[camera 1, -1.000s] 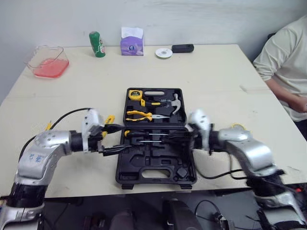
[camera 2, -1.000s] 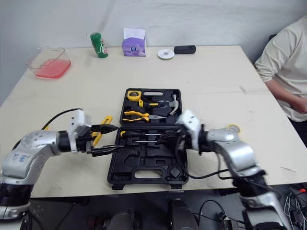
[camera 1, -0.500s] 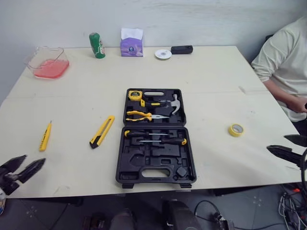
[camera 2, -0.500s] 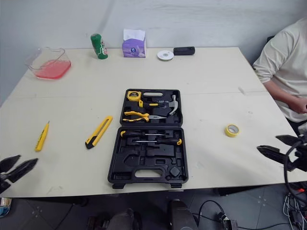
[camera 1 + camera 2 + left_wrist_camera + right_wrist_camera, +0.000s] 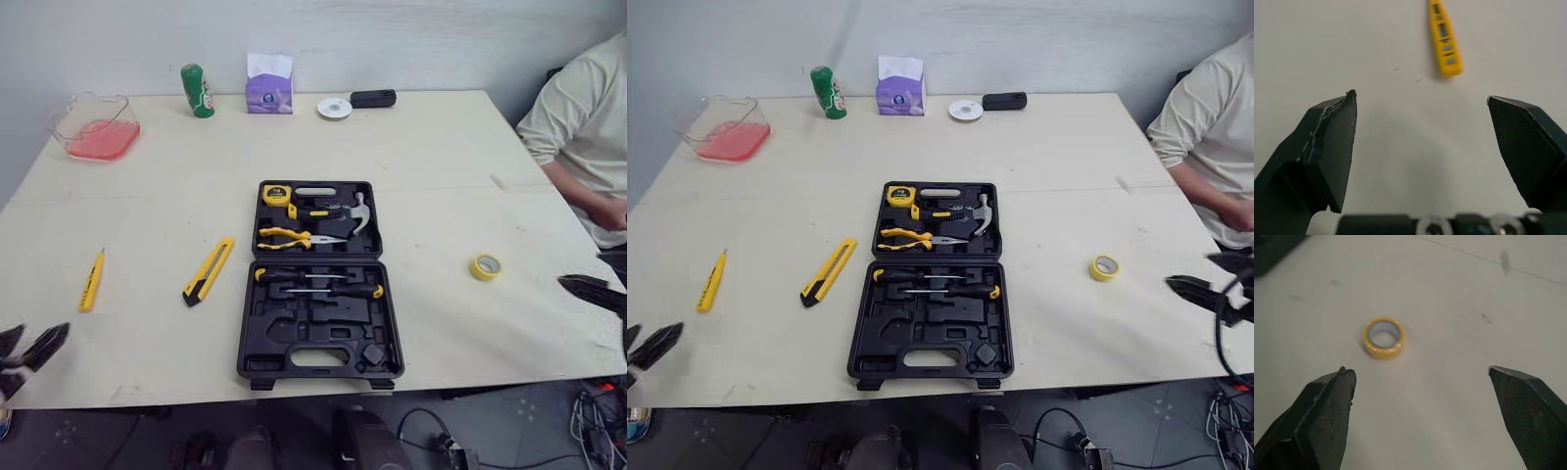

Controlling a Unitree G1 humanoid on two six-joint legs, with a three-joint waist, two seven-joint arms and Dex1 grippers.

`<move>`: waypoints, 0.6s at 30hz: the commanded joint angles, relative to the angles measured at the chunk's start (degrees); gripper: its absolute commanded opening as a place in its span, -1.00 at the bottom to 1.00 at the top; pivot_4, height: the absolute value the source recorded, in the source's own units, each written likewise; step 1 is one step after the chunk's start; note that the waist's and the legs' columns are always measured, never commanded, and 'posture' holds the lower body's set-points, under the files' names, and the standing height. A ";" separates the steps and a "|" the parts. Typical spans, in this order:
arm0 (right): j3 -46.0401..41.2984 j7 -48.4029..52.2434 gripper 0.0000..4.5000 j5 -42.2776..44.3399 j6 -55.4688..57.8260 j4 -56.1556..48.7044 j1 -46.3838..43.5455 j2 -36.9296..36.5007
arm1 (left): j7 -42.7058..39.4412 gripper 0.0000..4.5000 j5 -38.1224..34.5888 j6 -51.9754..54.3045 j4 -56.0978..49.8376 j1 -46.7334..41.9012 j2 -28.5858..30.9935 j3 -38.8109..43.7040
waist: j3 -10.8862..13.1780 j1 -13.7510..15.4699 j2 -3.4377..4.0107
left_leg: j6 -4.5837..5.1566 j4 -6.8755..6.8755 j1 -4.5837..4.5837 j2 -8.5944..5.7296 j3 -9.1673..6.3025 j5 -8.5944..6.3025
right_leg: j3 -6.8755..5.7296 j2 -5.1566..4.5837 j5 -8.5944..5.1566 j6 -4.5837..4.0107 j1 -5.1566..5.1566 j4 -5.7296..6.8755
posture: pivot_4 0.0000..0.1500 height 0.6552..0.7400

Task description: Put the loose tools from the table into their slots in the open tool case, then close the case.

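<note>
At the near edge of the table (image 5: 441, 157), the left gripper (image 5: 1420, 100) and right gripper (image 5: 1418, 369) both hung spread wide and empty. A second before they had been crowded over the tool case (image 5: 279, 333); they had since swung out to opposite corners, so each now faced a loose tool. The left looked toward the yellow tester pen (image 5: 91, 280) and the right toward the yellow tape roll (image 5: 1383, 338), neither of them touched. That read as picking already under way, with tools from the table still to be stowed. Between the grippers the case lay open flat. Its near half held two screwdrivers (image 5: 318, 284) along its far edge, with several moulded slots bare on the nearer side. The utility knife (image 5: 209, 269) lay just left of the case. The far half carried pliers (image 5: 289, 236), a hammer (image 5: 355, 211) and a tape measure (image 5: 275, 193). Well beyond, at the far left corner, a clear tub (image 5: 96, 127) held something pink.
</note>
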 commanded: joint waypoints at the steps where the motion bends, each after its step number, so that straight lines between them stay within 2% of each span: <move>1: 3.93 -1.53 0.99 8.60 6.56 -12.64 -5.12 -0.35 | 6.92 1.00 -0.51 6.32 -1.67 -3.98 1.86 -0.25 | 0.03 -0.34 0.05 | -0.02 0.00 0.03 0.02 0.00 0.06 | 0.00 0.04 0.00 -0.01 -0.01 0.05 | 1.00 1.00; 5: 11.16 -4.04 0.99 19.98 13.06 -21.84 -15.95 0.87 | 9.29 1.00 -1.06 12.47 -0.83 -8.91 3.89 -3.23 | 0.07 -0.97 0.07 | -0.16 0.00 0.01 0.04 -0.02 0.17 | 0.01 0.10 -0.04 -0.08 -0.14 0.30 | 1.00 1.00; 8: 16.09 -5.39 0.99 24.85 14.85 -25.85 -21.88 2.32 | 10.88 1.00 1.19 13.94 1.49 -12.38 5.36 -6.78 | 0.10 -0.95 0.02 | -0.39 0.00 -0.04 0.06 -0.04 0.26 | -0.03 0.11 -0.07 -0.12 -0.19 0.30 | 1.00 1.00; 14: 26.37 -4.77 0.99 24.50 11.88 -26.70 -30.93 5.89 | 13.94 1.00 5.34 14.78 10.13 -20.02 7.25 -12.21 | 0.07 -0.88 -0.05 | -0.39 0.06 -0.30 0.06 -0.02 0.26 | -0.08 0.08 -0.07 -0.12 -0.28 0.04 | 1.00 1.00; 18: 33.84 -5.45 0.99 22.53 9.94 -25.28 -37.97 11.28 | 13.82 1.00 6.98 16.75 14.11 -23.96 8.22 -16.62 | 0.08 -0.88 -0.04 | -0.40 0.07 -0.28 0.06 -0.01 0.29 | -0.09 0.05 -0.07 -0.12 -0.29 0.09 | 1.00 1.00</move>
